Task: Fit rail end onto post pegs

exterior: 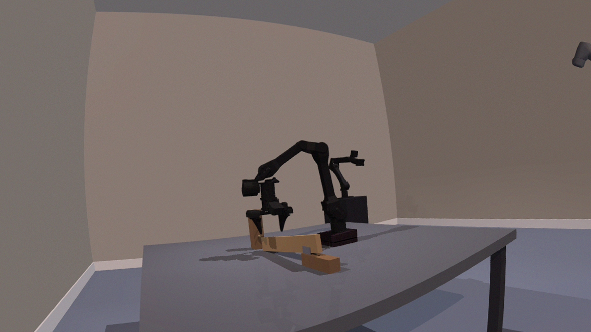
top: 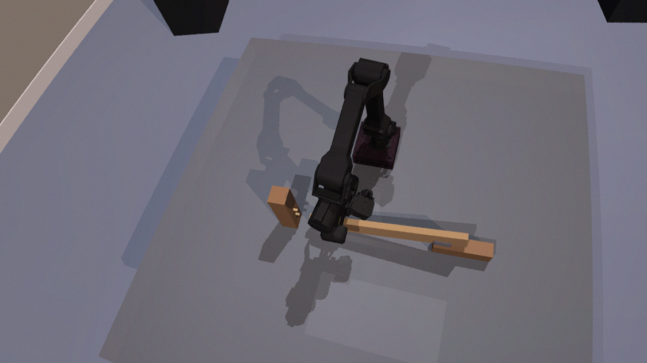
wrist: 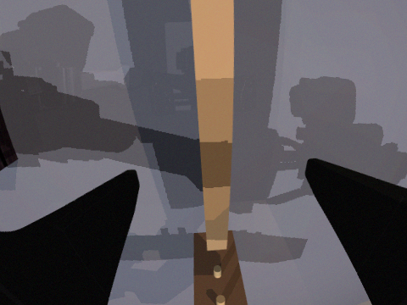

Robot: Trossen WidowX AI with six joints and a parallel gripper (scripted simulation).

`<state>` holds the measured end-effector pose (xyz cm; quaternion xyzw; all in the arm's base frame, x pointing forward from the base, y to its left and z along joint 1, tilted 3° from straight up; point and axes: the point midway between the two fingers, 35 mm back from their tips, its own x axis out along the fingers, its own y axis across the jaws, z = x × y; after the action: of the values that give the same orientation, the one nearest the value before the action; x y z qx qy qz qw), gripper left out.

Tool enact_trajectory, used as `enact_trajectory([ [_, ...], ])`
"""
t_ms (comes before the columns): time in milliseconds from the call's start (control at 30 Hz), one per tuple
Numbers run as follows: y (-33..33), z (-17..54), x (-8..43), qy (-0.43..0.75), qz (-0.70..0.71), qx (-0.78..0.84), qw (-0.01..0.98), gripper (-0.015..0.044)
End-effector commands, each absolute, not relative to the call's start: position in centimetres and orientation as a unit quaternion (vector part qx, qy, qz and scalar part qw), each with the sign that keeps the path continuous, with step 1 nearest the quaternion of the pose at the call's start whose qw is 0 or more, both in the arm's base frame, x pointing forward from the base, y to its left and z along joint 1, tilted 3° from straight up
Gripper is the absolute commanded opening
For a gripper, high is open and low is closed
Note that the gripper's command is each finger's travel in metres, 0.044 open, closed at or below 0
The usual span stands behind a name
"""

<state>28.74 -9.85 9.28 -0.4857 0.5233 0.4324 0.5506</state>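
Observation:
The light wooden rail [top: 402, 229] [exterior: 292, 242] [wrist: 214, 51] slopes down from the bracket [top: 441, 244] [exterior: 306, 250] on the low footboard block [top: 481, 249] [exterior: 324, 263] to its near end by the table. The post [top: 280, 207] [exterior: 251, 239] [wrist: 203, 292] stands upright beyond that end, with a small gap. Its two pegs show in the wrist view, an upper [wrist: 220, 300] and another [wrist: 217, 271], off the rail. My gripper [exterior: 271, 232] [wrist: 224, 173] is open and empty, pointing down above the near part of the rail, one finger to each side. The arm hides the fingertips in the top view.
The grey table [top: 509, 155] [exterior: 185, 285] carries everything. The arm's dark base [top: 376, 152] [exterior: 341, 237] stands behind the rail. The wrist and its camera hang close beside the post. Another dark arm [exterior: 338, 172] stands in the background beyond the table.

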Motion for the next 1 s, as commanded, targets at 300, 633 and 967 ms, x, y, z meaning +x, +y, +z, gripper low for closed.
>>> enact_trajectory([
  [300,-9.8,7.1,28.9,0.522,0.437,-0.484,0.550,0.0440],
  [633,-9.8,5.5,29.0,0.522,0.437,-0.484,0.550,0.0440],
  [967,-9.7,3.9,29.1,0.522,0.437,-0.484,0.550,0.0440],
])
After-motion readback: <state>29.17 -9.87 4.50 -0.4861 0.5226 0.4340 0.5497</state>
